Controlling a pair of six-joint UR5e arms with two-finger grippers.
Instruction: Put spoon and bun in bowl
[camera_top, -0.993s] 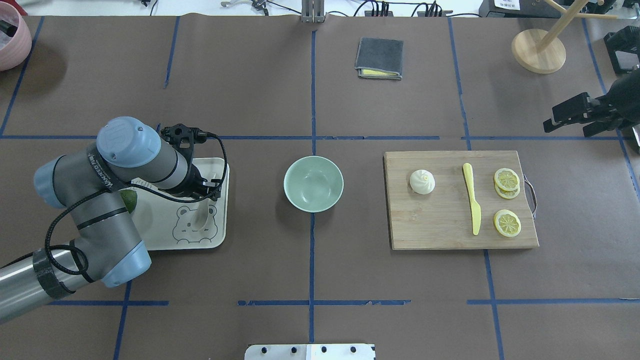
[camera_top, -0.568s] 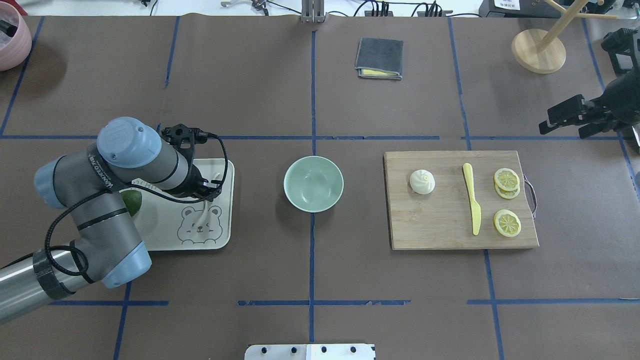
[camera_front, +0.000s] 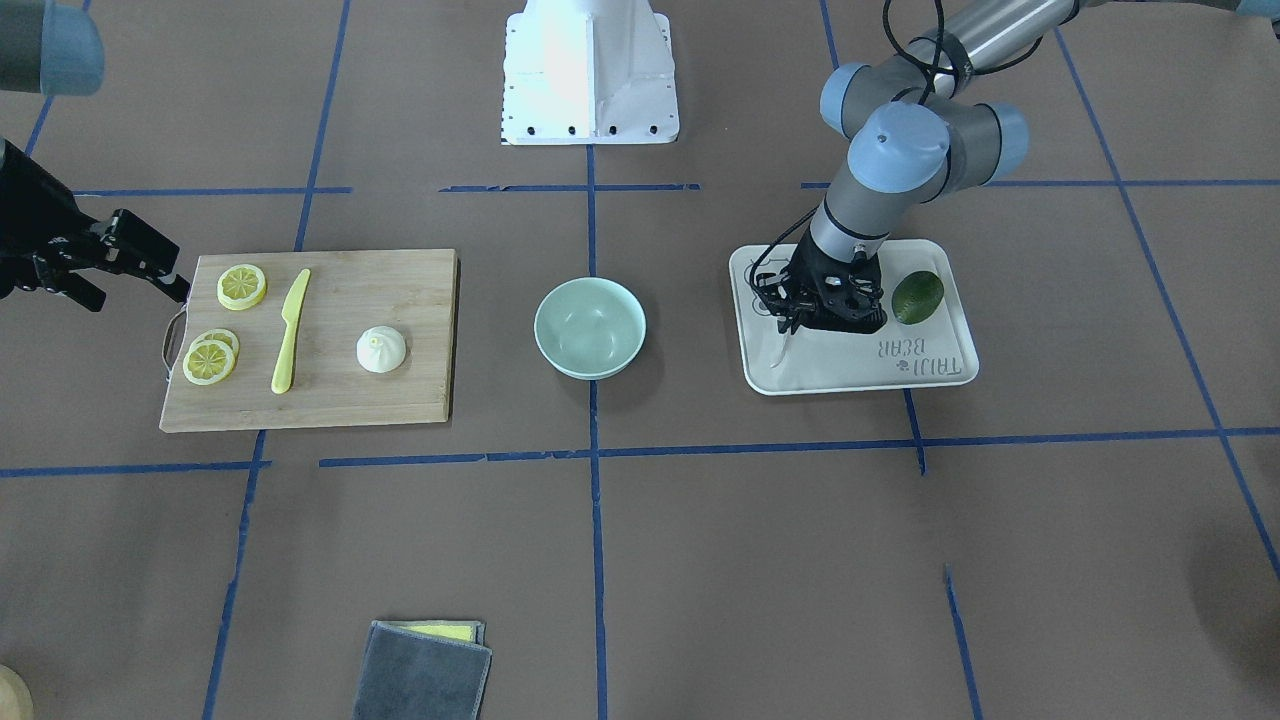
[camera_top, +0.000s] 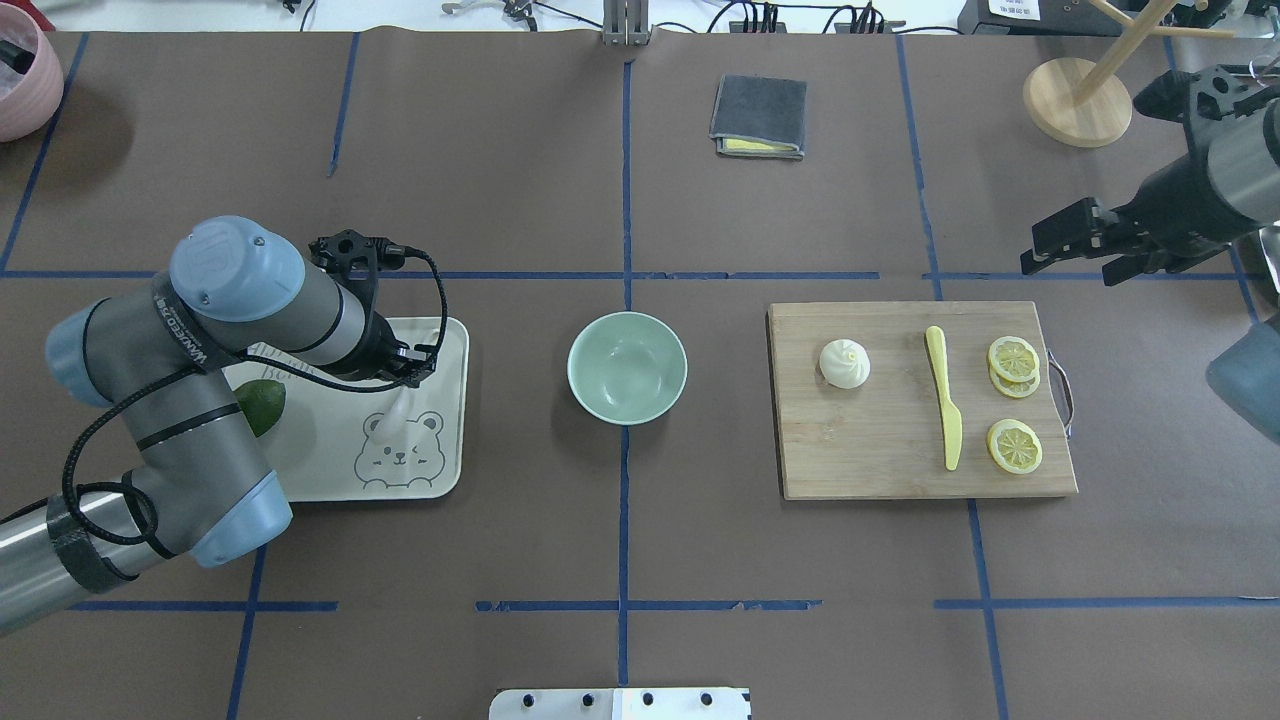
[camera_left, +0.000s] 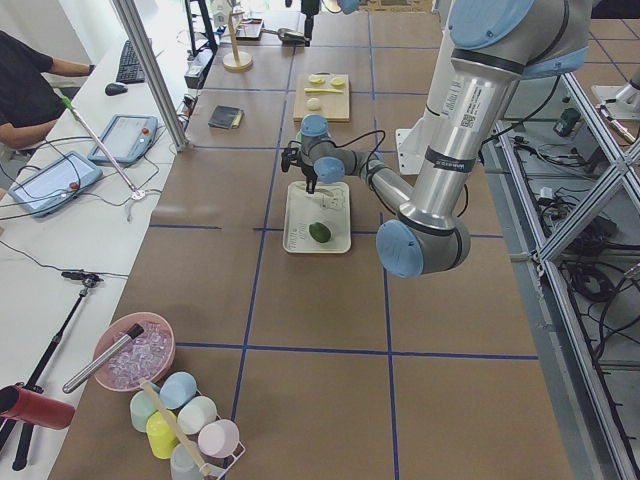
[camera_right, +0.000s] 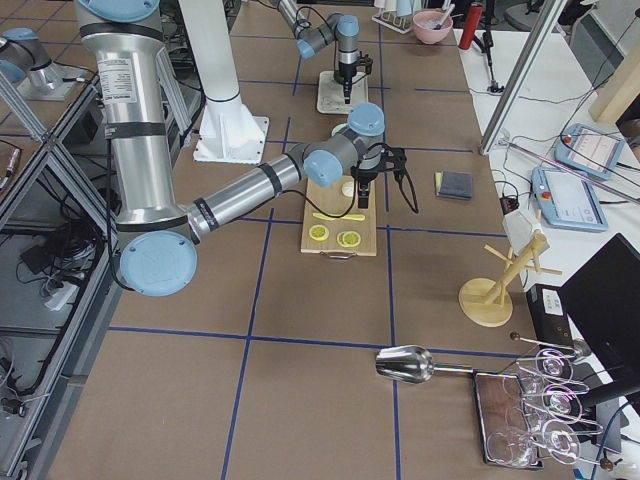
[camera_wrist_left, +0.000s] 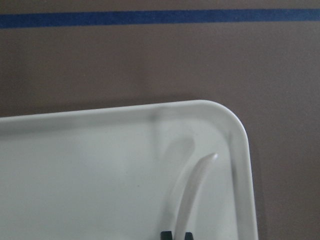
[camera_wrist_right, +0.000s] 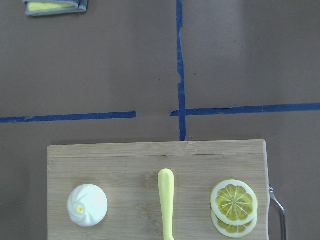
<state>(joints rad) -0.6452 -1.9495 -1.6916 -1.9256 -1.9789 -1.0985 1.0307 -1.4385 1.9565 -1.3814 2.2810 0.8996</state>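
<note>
A: Where does the bowl (camera_top: 627, 367) sit?
B: Mid-desk (camera_top: 500, 150), between the tray (camera_top: 440, 470) on the robot's left and the board (camera_top: 880, 450) on its right.
A: And on those?
B: Bun (camera_top: 844, 363) nearest the bowl, then knife (camera_top: 943, 400), then lemon slices (camera_top: 1014, 445). Lime (camera_top: 262, 405) on the tray, spoon (camera_top: 390, 418) over it. The cloth (camera_top: 758, 116) lies beyond the bowl.

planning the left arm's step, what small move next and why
Probably lift the small off-white soup spoon, pinched in the left tool, higher, bound for the empty round mint-green bowl; it hangs above the off-white bear tray.
</note>
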